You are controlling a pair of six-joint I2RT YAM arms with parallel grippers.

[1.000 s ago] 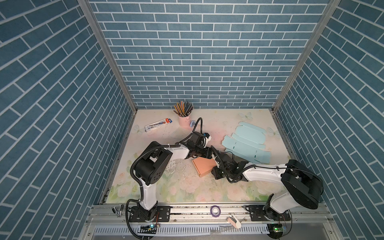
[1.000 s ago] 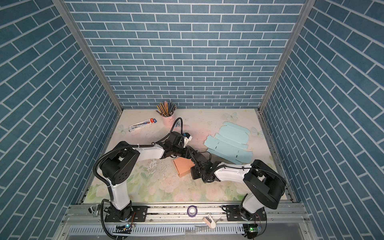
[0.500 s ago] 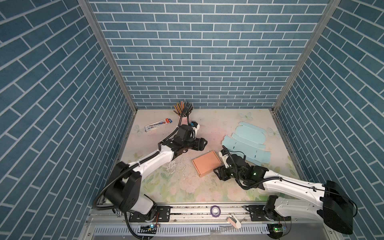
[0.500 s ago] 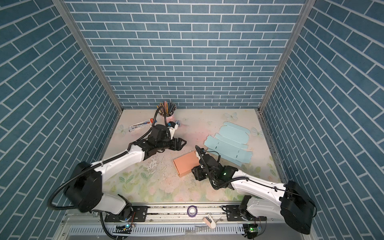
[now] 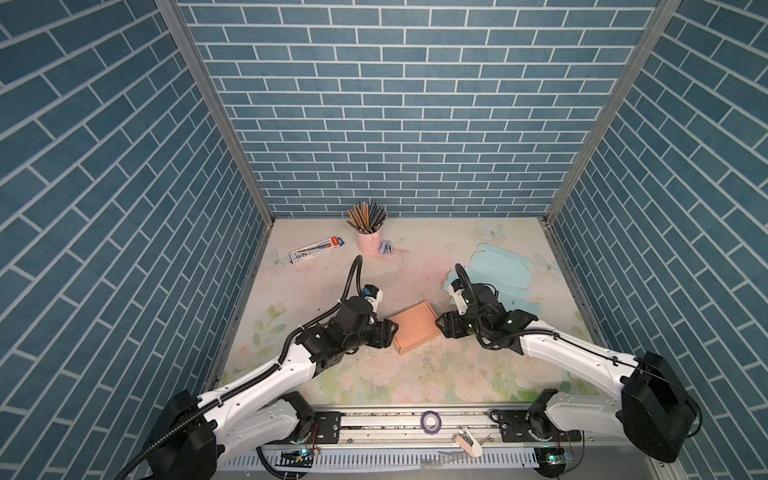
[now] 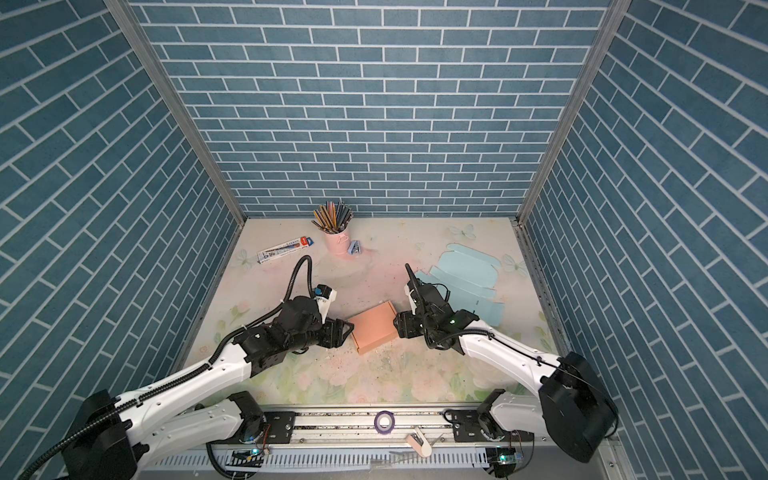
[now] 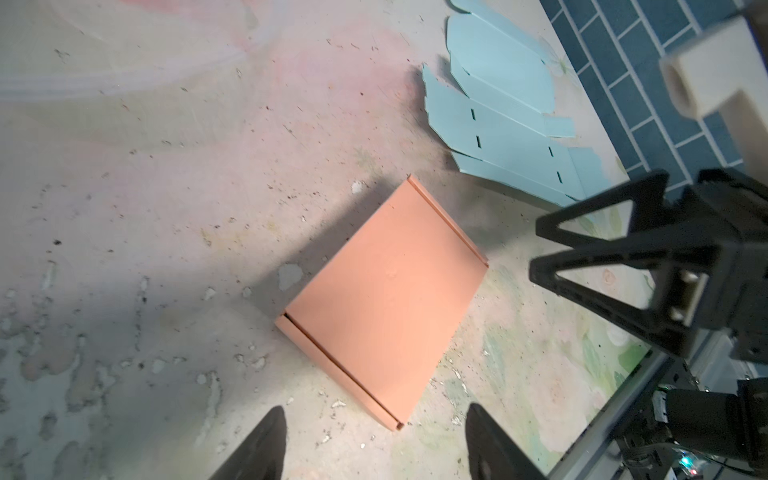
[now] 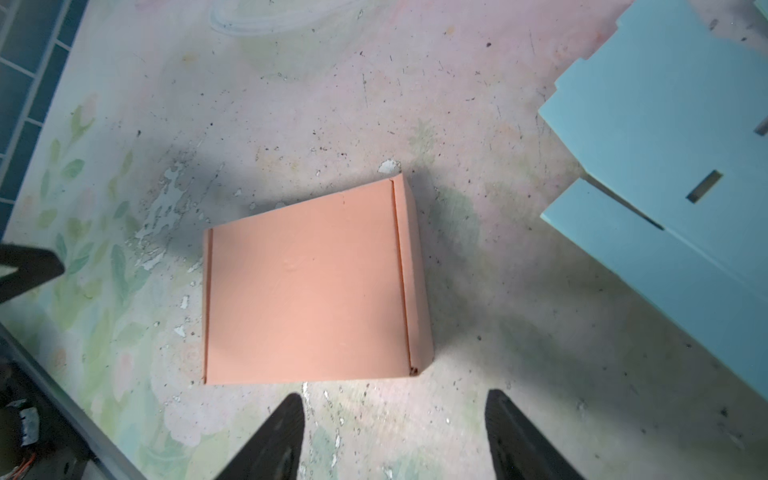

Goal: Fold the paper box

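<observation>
The folded salmon-orange paper box (image 5: 415,327) is lying closed on the floral table (image 5: 415,266), between the left gripper (image 5: 390,331) and the right gripper (image 5: 440,325). Both are gaping, empty. The white pen carton (image 5: 318,250) is showing lettering too small to read.

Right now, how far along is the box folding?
Done: the orange box lies folded shut. In hand: nothing; the left fingers and right fingers stand open, clear of it. Left: the blue box blank lies flat and unfolded, if it counts too.

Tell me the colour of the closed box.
The box is peach-orange, clearest in the right wrist view.
</observation>
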